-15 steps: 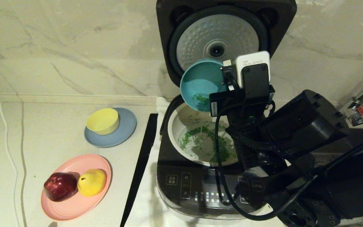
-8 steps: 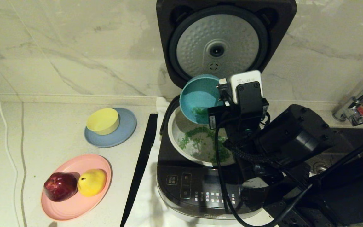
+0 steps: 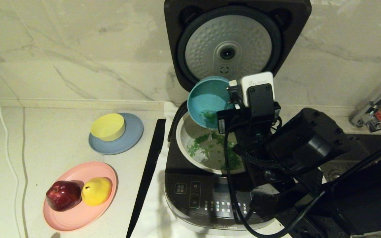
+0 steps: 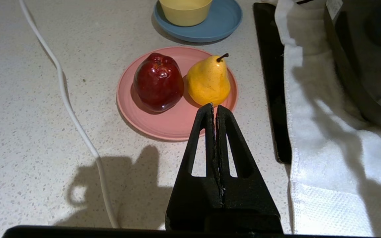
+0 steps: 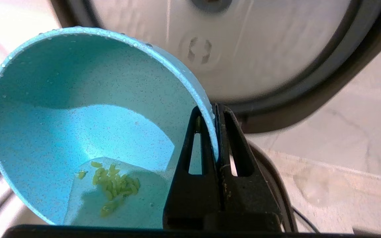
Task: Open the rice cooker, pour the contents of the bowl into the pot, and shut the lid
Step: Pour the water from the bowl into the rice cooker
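Note:
The rice cooker [image 3: 210, 198] stands with its lid [image 3: 228, 49] swung upright against the wall, dimpled silver underside facing me. Inside it, the cream-white pot [image 3: 181, 132] holds scattered green bits [image 3: 210, 148] in water. Over the pot's far edge hangs the teal bowl [image 3: 207, 99], tipped steeply toward the pot. My right gripper [image 5: 214, 112] is shut on the bowl's [image 5: 78, 115] rim, one finger inside and one outside. A small clump of green bits [image 5: 111, 185] clings to the wet bowl wall. My left gripper [image 4: 214, 107] is shut and empty above the counter, near the pink plate.
A yellow bowl [image 3: 108, 127] sits on a grey-blue plate [image 3: 131, 138] left of the cooker. A pink plate [image 3: 78, 215] carries a red apple and a yellow pear. A black strip [image 3: 147, 175] and a white towel [image 4: 326, 165] lie beside the cooker. A tap [image 3: 375, 109] stands at right.
The right gripper has lowered the tilted bowl from in front of the lid down to just above the pot's far edge. The left arm has not moved.

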### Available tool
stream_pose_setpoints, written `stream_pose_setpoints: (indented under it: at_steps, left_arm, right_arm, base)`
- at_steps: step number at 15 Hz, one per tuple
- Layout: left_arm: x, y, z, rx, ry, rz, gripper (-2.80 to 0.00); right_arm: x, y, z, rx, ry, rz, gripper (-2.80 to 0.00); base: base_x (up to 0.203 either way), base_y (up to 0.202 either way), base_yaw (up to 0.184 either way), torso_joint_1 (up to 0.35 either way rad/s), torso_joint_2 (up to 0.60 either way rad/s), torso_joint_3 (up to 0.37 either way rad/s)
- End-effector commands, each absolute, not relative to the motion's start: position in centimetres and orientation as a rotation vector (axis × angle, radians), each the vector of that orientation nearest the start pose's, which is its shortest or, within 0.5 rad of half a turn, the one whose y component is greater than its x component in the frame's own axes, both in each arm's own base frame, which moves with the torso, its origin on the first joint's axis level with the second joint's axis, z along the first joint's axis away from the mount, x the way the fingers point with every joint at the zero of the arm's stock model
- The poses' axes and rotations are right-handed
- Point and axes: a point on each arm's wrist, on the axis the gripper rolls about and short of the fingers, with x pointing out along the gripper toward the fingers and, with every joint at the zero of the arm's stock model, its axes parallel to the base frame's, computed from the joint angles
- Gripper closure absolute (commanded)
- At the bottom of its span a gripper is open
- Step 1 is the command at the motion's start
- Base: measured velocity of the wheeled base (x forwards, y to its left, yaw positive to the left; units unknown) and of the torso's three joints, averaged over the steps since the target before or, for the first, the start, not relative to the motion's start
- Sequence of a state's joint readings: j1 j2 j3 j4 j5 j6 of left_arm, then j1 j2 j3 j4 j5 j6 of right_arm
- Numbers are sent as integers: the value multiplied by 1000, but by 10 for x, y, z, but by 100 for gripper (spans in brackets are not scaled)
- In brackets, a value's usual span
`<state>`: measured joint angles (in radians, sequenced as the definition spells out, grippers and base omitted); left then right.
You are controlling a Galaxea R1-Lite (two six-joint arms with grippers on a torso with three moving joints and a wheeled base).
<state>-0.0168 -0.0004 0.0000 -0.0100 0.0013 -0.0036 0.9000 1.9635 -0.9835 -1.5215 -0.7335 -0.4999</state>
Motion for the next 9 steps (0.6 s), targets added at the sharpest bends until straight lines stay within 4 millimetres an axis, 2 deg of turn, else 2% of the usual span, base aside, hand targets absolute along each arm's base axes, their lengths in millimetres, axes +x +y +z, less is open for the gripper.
stream_pose_setpoints:
  at_steps: [1, 3, 5, 8, 9]
  left_arm:
    - [-23, 0, 76, -5, -8, -15, 0]
    - [-23, 0, 76, -5, -9, -15, 0]
    - [-23, 0, 76, -5, -9, -15, 0]
    - [-23, 0, 76, -3, -8, -15, 0]
    - [-23, 0, 76, -3, -8, -15, 0]
  right_arm:
    - [234, 271, 230, -84, -415, 54, 0]
    - [235, 272, 229, -85, -414, 54, 0]
    - [236, 272, 219, -116, -391, 59, 0]
    - [231, 267, 237, -78, -427, 48, 0]
    - [234, 271, 226, -111, -405, 53, 0]
  base:
    - [0, 0, 0, 0, 0, 0]
    - [0, 0, 0, 0, 0, 0]
    - [0, 0, 0, 0, 0, 0]
    - [0, 0, 0, 0, 0, 0]
    - [0, 0, 0, 0, 0, 0]
